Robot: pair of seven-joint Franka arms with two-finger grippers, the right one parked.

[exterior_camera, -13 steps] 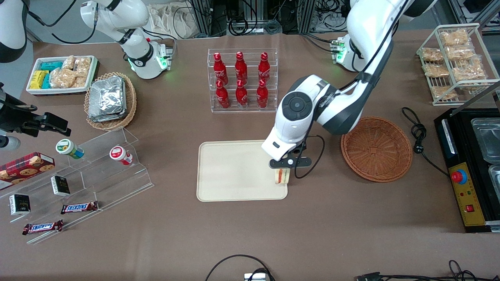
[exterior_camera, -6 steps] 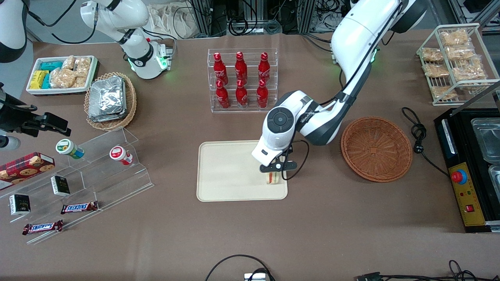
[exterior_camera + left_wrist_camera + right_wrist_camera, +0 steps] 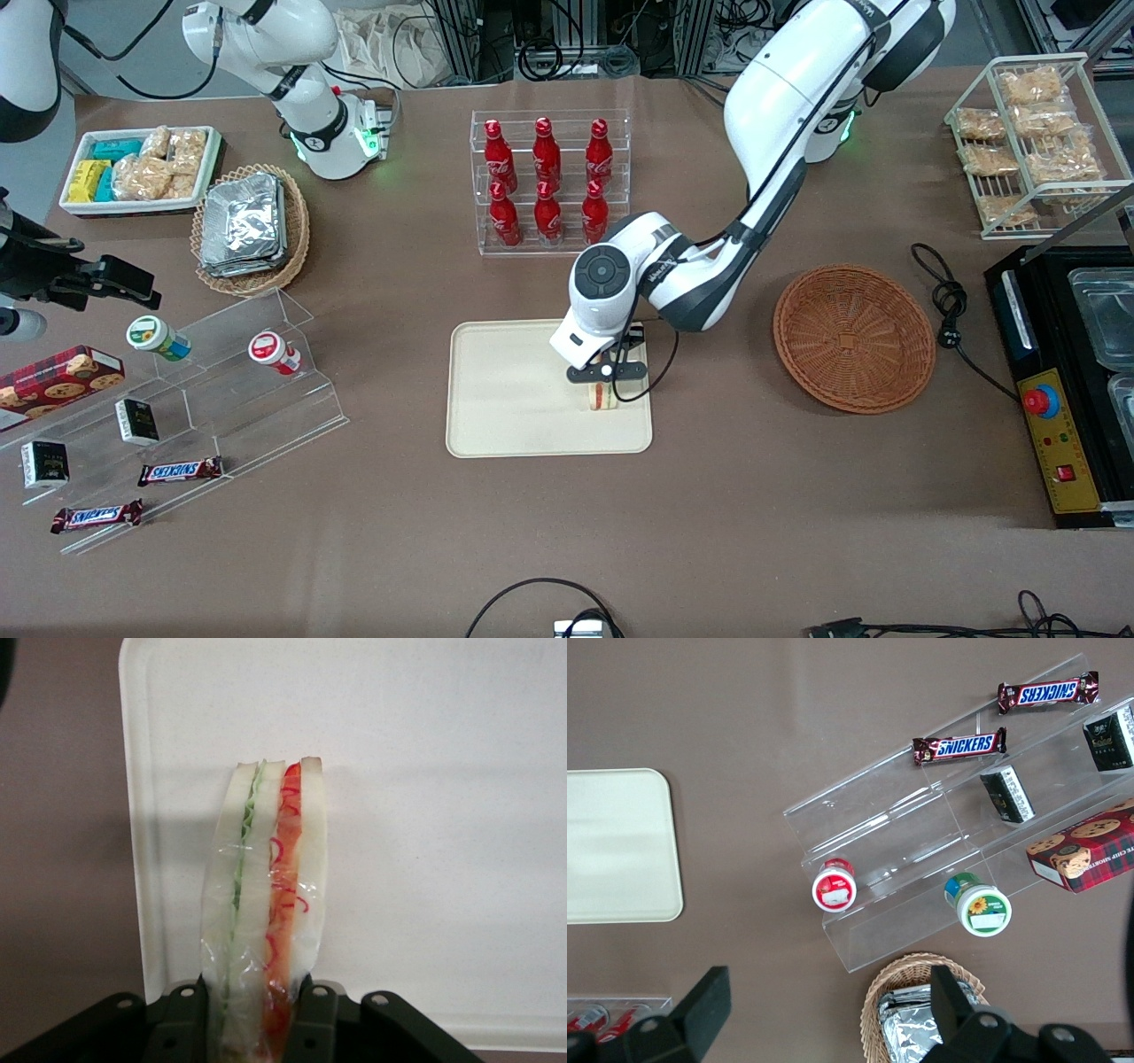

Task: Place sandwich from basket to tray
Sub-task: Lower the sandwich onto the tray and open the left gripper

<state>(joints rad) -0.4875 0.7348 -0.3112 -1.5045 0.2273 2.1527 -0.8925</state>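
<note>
My left gripper [image 3: 604, 383] [image 3: 260, 1010] is shut on the sandwich [image 3: 602, 398] [image 3: 264, 904], a plastic-wrapped wedge of pale bread with green and red-orange layers. It hangs over the cream tray [image 3: 509, 403] [image 3: 425, 771], close to the tray's edge that faces the basket, with its shadow on the tray surface. The round reddish-brown wicker basket [image 3: 853, 338] stands on the table beside the tray, toward the working arm's end, with nothing showing inside it.
A clear rack of red bottles [image 3: 549, 182] stands farther from the front camera than the tray. Toward the parked arm's end lie a clear stepped shelf [image 3: 213, 390] with snacks and a tan oval basket of foil packs [image 3: 248, 226]. A black appliance [image 3: 1067, 381] and a black cable [image 3: 948, 306] lie past the basket.
The gripper has carried the sandwich from the tray's corner nearest the basket farther in over the tray, toward the parked arm's end, staying shut on it.
</note>
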